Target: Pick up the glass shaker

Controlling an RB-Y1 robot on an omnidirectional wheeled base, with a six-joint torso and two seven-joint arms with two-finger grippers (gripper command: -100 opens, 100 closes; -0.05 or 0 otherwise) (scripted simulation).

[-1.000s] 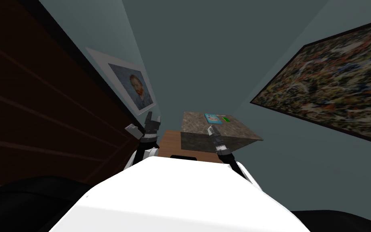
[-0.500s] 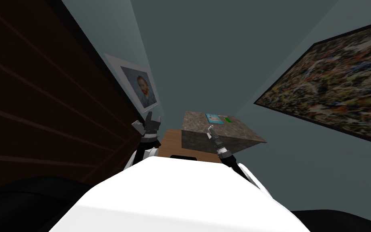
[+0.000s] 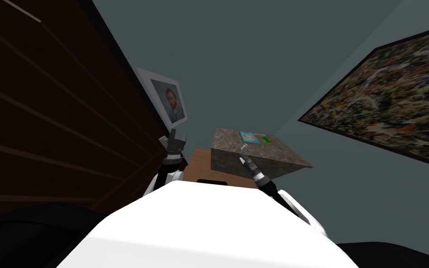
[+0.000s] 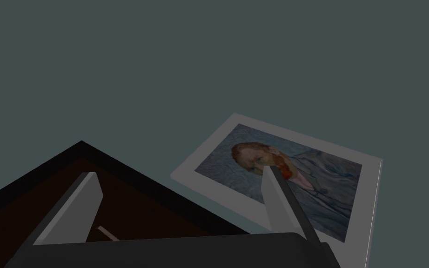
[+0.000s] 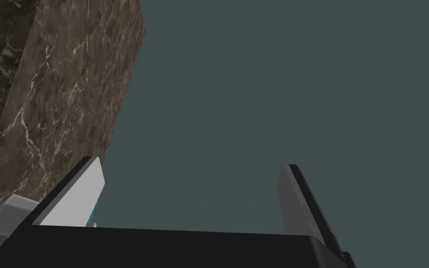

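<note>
Since a second ago my own view is swinging: the whole scene is sliding across the head view, so the camera is moving, not the room. Against the marble-patterned block, the right gripper is further back than it was then.

At the far left, a dark brown panelled surface (image 3: 46,116) is filling that side. Next to it, a framed portrait of a red-bearded man (image 3: 174,100) is hanging on the grey-green wall. The left gripper (image 3: 177,138) is hovering just below the portrait, and the left wrist view is showing its fingers (image 4: 76,204) standing wide apart with nothing between them.

Further right, a strip of light brown wood (image 3: 199,160) is showing beside the marble-patterned block (image 3: 274,151). The right gripper (image 3: 243,149) is hanging over the block's near top edge, its fingers (image 5: 81,195) spread wide and holding nothing.

A small pale grey object (image 5: 11,216) is lying against the block just outside one finger's base, not between the fingers. I cannot tell whether it is the glass shaker.

Beyond the gripper, a teal flat item (image 3: 248,137) and a green item (image 3: 264,138) are lying on the block's top. At the far right, a large abstract speckled painting (image 3: 385,97) is hanging on the wall.
</note>
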